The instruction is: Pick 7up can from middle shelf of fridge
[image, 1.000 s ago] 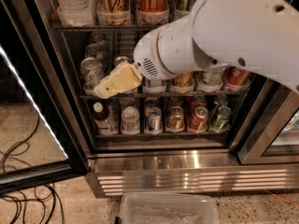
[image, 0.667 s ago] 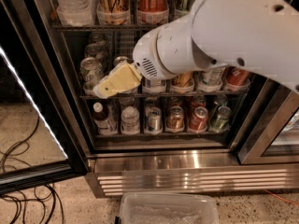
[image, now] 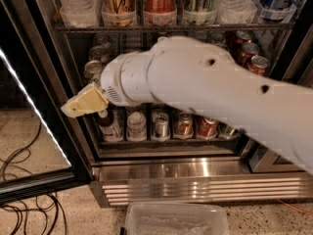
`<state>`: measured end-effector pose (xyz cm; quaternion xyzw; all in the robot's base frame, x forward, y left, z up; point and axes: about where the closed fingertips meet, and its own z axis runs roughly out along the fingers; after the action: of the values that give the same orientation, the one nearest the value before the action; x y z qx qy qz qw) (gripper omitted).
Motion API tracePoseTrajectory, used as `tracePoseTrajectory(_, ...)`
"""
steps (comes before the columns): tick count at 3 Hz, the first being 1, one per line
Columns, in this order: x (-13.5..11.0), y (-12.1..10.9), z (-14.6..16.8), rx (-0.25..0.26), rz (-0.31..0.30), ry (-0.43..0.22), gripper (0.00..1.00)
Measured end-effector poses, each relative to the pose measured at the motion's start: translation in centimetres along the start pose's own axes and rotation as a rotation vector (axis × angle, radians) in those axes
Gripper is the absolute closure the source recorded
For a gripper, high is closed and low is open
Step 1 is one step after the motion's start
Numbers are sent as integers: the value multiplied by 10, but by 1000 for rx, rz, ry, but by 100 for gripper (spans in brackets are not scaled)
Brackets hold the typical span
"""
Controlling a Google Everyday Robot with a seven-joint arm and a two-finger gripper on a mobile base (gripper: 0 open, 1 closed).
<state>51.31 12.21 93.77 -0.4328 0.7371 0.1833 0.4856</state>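
Note:
The fridge (image: 195,168) stands open with its steel frame and ribbed base grille. The middle shelf (image: 98,82) is mostly hidden behind my white arm. At its left end I see a silvery can (image: 93,68) with a pull-tab top, likely the 7up can; its markings are hidden. My gripper (image: 73,109) points down-left, just left of and below that can, in front of the fridge's left frame. Its cream fingers (image: 88,101) are wide open with nothing between them.
Red cans (image: 248,53) stand at the middle shelf's right end. The bottom shelf holds a dark bottle (image: 110,126) and several cans (image: 161,125). Tall bottles (image: 159,1) fill the top rack. The glass door (image: 34,126) hangs open at left. A clear bin (image: 176,219) and cables (image: 24,204) lie on the floor.
My gripper has moved left and a little down, away from the shelf's left cans toward the fridge's left frame. My arm now covers more of the middle shelf.

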Motion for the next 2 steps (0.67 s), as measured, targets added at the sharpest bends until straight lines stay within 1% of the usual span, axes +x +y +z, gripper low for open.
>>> tracePoseTrajectory(1, 0, 20, 16, 59, -14, -49, 0)
tracePoseTrajectory(2, 15, 13, -11, 180, -19, -91, 0)
